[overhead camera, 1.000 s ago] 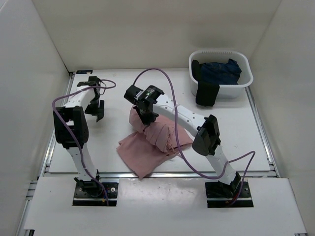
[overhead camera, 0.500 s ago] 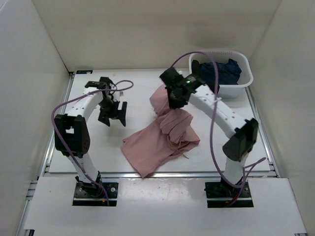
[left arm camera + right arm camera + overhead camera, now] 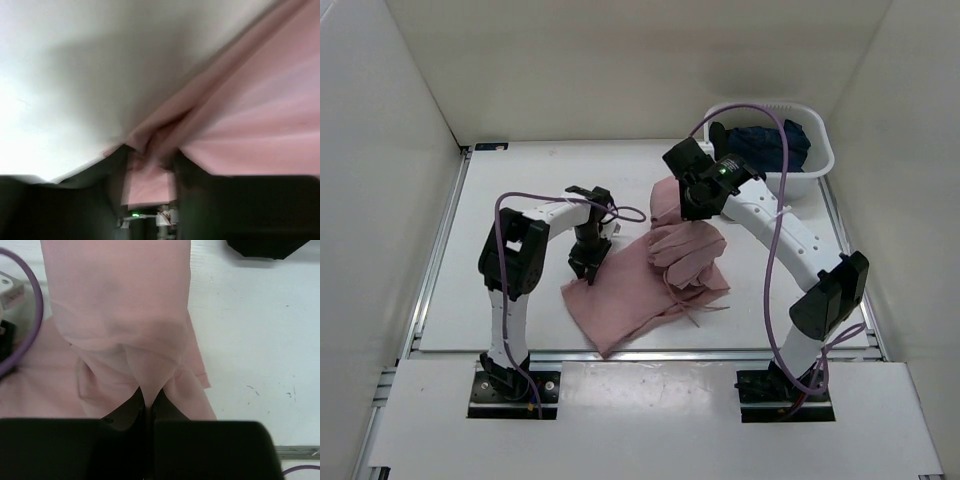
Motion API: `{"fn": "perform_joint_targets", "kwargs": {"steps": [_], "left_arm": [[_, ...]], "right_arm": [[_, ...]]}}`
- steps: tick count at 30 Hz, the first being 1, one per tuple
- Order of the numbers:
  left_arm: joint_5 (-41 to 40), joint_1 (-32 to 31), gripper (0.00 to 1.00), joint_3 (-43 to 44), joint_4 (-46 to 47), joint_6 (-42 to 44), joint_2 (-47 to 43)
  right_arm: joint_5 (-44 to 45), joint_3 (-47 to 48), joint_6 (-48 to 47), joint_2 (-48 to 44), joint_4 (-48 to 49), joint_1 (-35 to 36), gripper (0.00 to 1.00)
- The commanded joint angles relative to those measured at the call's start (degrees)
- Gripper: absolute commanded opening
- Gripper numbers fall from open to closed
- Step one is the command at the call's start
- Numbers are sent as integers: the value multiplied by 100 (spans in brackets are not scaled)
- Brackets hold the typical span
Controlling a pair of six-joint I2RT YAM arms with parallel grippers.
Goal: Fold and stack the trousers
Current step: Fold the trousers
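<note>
The dusty-pink trousers (image 3: 635, 295) lie crumpled in the middle of the table, one part pulled up toward the back right. My right gripper (image 3: 697, 205) hangs above them, shut on a pinch of that raised cloth (image 3: 150, 375), which drapes away from the closed jaws. My left gripper (image 3: 587, 262) is pressed down at the trousers' left edge. In the blurred left wrist view its jaws stand partly closed, with a bunched fold of pink fabric (image 3: 150, 147) caught between the fingertips and a taut crease running up to the right.
A white basket (image 3: 820, 160) at the back right holds a dark navy garment (image 3: 765, 145). White walls enclose the table on three sides. The right arm's purple cable (image 3: 775, 250) loops over the right half of the table.
My left arm swung right and down from open table onto the trousers' left edge, and its jaws closed in on the fabric. My right gripper carried its pinch of cloth slightly further right.
</note>
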Motion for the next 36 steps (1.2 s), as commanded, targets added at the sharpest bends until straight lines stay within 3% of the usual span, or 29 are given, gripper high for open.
{"fn": "perform_joint_targets", "kwargs": {"steps": [1, 2, 6, 11, 14, 20, 24, 29, 31, 32, 33, 35, 36], "left_arm": [[-414, 40, 39, 344, 656, 51, 379], [-414, -21, 14, 432, 656, 51, 440], [-642, -22, 14, 1319, 604, 51, 862], [-932, -22, 14, 3258, 77, 51, 1846], [-1326, -22, 14, 3946, 76, 51, 2250], [-1530, 83, 14, 4423, 23, 51, 2594], [-1346, 294, 14, 4485, 23, 51, 2647], [-1153, 348, 14, 4371, 76, 51, 2647], [-1152, 400, 14, 4309, 76, 51, 2594], [-1152, 400, 15, 4309, 128, 51, 2594], [-1152, 470, 17, 4309, 128, 51, 2594], [-1336, 549, 37, 4309, 128, 51, 2542], [-1406, 602, 48, 4370, 128, 51, 2542]], "right_arm": [[446, -102, -161, -395, -12, -14, 0], [499, -102, -257, -456, -13, -14, 0], [886, -234, -1002, -641, 48, 38, 0], [939, 55, -1891, -659, 329, 292, 0], [492, 327, -2296, -405, 618, 538, 0], [403, 540, -2061, 281, 804, 960, 0], [-132, 267, -1945, 474, 1532, 1136, 0], [-414, 1214, -1945, 1456, 1657, 1374, 1], [-642, 1836, -2068, 1827, 1517, 1497, 13], [-956, 2040, -2068, 2159, 1464, 1497, 45], [-1116, 2234, -2068, 2302, 1403, 1497, 58], [-1467, 2482, -2068, 2470, 1349, 1550, 75], [-1817, 2482, -2068, 2470, 1410, 1550, 78]]}}
